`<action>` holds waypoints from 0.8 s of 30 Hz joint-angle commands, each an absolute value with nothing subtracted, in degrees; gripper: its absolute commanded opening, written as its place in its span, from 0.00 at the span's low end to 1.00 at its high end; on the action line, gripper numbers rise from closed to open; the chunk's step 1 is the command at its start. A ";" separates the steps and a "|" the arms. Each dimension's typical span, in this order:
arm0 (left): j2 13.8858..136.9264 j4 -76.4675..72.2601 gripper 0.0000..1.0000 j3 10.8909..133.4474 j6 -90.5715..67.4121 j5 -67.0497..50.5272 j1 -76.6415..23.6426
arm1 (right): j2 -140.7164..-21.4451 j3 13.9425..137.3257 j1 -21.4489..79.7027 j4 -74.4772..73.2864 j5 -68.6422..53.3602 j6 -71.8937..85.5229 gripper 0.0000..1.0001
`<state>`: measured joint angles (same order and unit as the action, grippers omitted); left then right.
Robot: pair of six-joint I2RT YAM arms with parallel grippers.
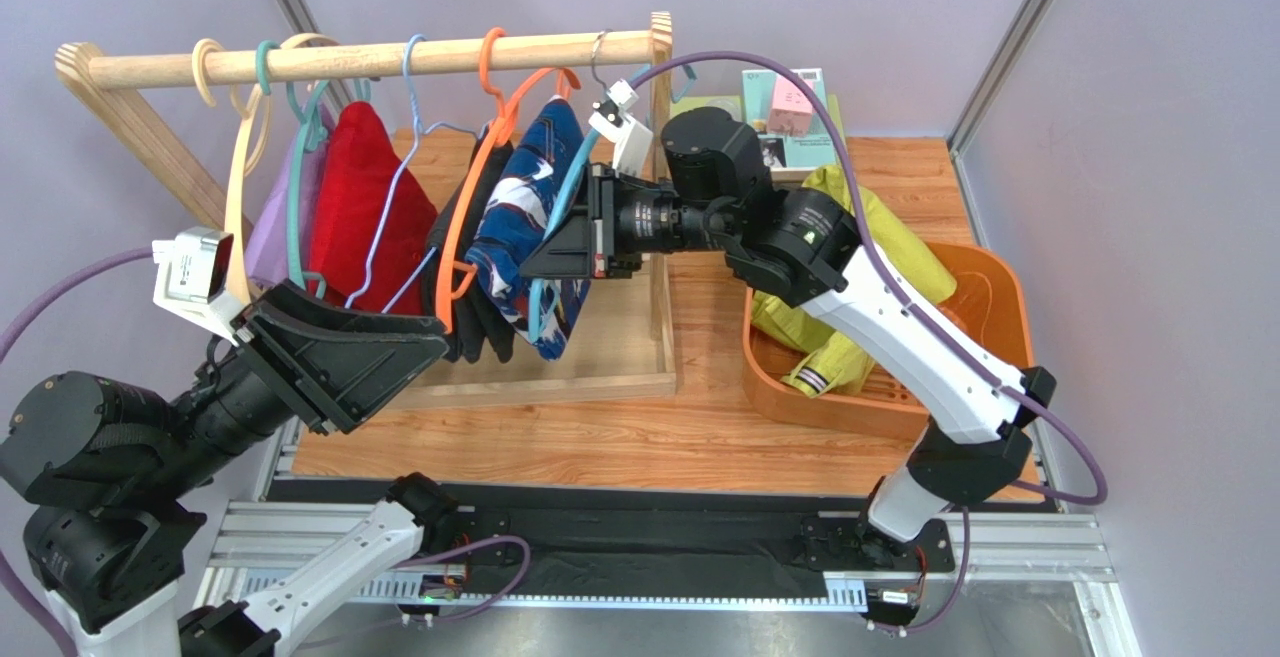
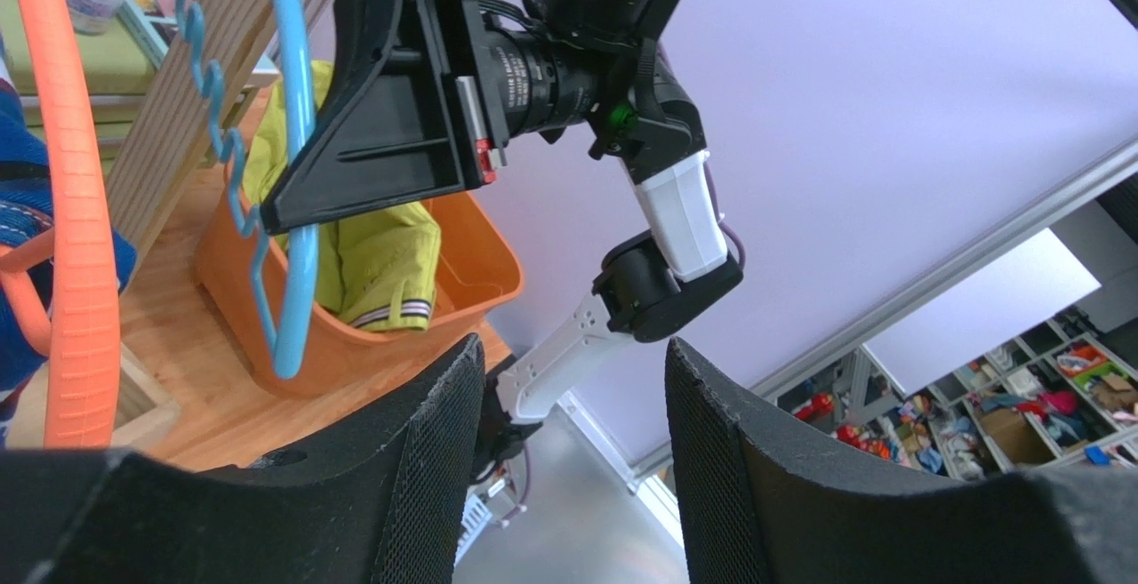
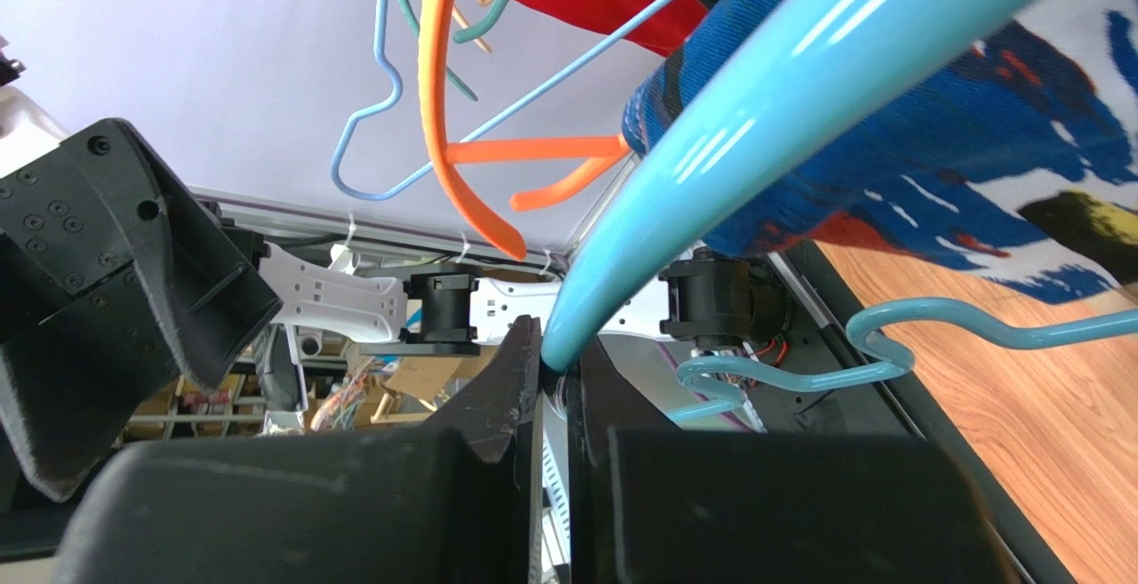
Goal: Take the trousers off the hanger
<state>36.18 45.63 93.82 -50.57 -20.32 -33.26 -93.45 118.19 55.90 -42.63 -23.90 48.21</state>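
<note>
In the top view the right fingers (image 1: pixel 579 245) cover part of the navy trousers (image 1: pixel 511 215). The right arm (image 1: pixel 917 350) lies over the yellow-green trousers (image 1: pixel 899 237) in the orange basket (image 1: pixel 992 290), so only parts of them show. The left arm (image 1: pixel 90 447) is cut by the left and bottom edges. The print on the boxes (image 1: pixel 781 102) is too small to read. In the right wrist view the light blue hanger (image 3: pixel 802 104) runs out at the top edge. In the left wrist view the bottom edge cuts the left fingers (image 2: pixel 428 478).

Right arm reaching leftward, right pincer (image 3: pixel 550 351) clamped closed, left pincer (image 2: pixel 575 384) agape
</note>
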 commanded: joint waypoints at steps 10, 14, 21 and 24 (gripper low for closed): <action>39.46 47.55 0.55 94.57 -50.10 -21.18 -33.22 | -84.03 111.28 54.32 -43.68 -21.80 46.76 0.20; 40.08 47.46 0.54 94.75 -50.27 -21.09 -33.22 | -82.18 108.81 53.70 -44.12 -21.80 46.41 0.28; 41.48 47.55 0.51 95.45 -50.54 -21.01 -33.22 | -80.33 108.02 53.53 -46.66 -21.80 45.09 0.35; 42.10 47.55 0.50 95.89 -50.36 -20.83 -33.22 | -79.89 108.54 53.53 -48.68 -21.53 43.78 0.38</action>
